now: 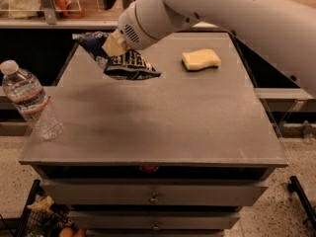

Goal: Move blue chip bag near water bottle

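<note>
The gripper (pixel 114 44), clamped on the blue chip bag (pixel 126 63), holds it over the grey table (pixel 173 127) at 11 o'clock. The water bottle (pixel 29 100) stands at 8 o'clock, the yellow sponge (pixel 201 59) at 1 o'clock.

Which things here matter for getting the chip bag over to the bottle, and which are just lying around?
In the job: blue chip bag, held by the gripper over the table, far left; water bottle, near left edge.
Lying about: yellow sponge, far right.
</note>
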`<action>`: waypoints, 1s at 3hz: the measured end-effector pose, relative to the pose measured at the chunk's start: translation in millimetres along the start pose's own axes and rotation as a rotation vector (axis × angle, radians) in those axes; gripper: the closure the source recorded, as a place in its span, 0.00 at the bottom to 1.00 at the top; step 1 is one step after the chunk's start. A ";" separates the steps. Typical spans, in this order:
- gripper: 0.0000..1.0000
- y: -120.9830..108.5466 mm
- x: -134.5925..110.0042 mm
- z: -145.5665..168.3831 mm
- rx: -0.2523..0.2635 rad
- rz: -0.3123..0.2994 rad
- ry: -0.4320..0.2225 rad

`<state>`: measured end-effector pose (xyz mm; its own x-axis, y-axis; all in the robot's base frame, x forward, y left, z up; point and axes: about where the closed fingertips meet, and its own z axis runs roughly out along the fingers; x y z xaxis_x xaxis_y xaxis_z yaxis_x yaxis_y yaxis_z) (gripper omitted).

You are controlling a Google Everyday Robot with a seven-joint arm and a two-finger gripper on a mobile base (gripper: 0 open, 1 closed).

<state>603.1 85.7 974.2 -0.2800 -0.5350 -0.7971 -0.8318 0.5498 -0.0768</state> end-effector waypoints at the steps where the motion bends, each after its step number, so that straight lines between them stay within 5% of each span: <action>1: 1.00 10.7 3.2 0.6 0.002 0.026 0.021; 3: 1.00 64.8 16.8 15.8 -0.039 0.105 0.053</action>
<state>552.1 122.4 946.4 -0.3904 -0.5093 -0.7670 -0.8143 0.5796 0.0296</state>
